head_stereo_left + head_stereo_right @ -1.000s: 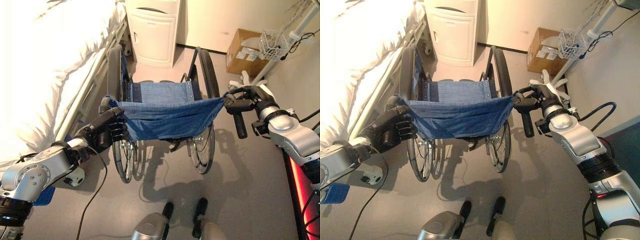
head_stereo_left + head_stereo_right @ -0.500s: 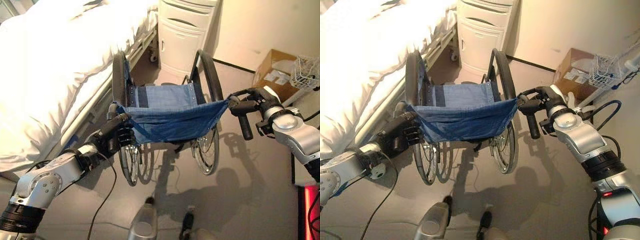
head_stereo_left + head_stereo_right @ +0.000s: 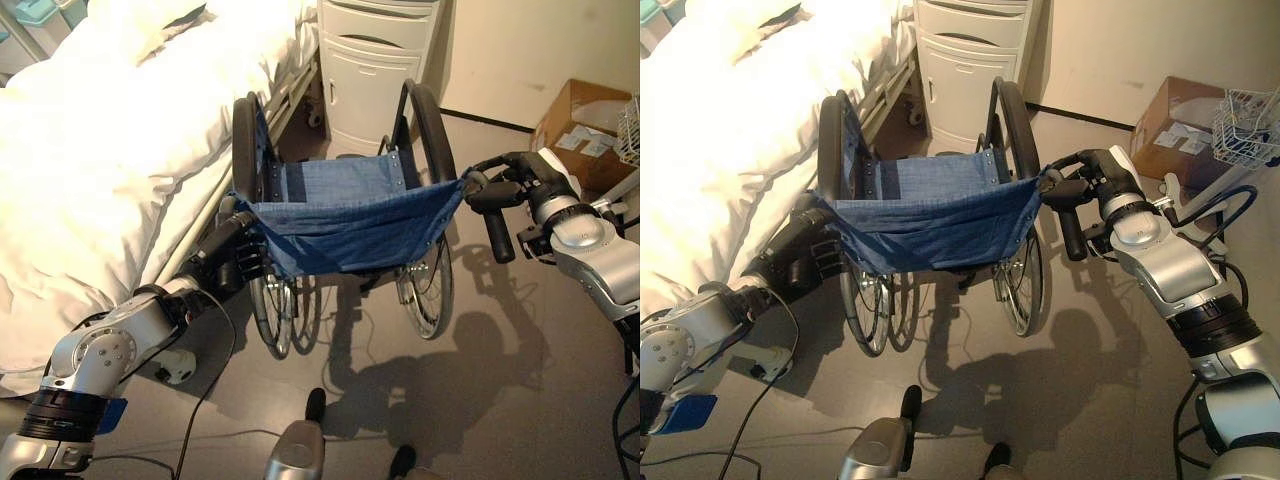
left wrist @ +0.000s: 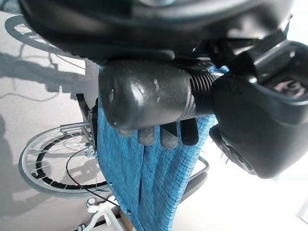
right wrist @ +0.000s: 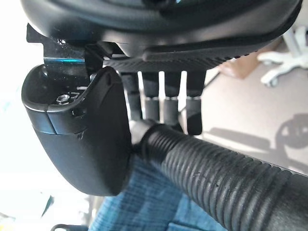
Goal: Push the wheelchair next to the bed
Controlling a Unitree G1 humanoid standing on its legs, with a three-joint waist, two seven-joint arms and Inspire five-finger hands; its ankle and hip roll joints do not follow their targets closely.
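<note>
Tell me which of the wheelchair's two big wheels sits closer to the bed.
The left big wheel, on the left hand's side: it runs beside the bed, while the right big wheel faces open floor.

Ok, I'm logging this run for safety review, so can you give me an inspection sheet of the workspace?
Surface: grey floor, bare where visible but for a thin cable.
Job's things: wheelchair with blue fabric back, alongside the bed.
Clutter: cardboard box by the wall; white wire basket.
Hands: left hand and right hand each curled round a push handle.
Cables: a thin one on the floor and some on the stand by the wire basket, apart from the robot's own.
Surroundings: white bedside cabinet ahead.
</note>
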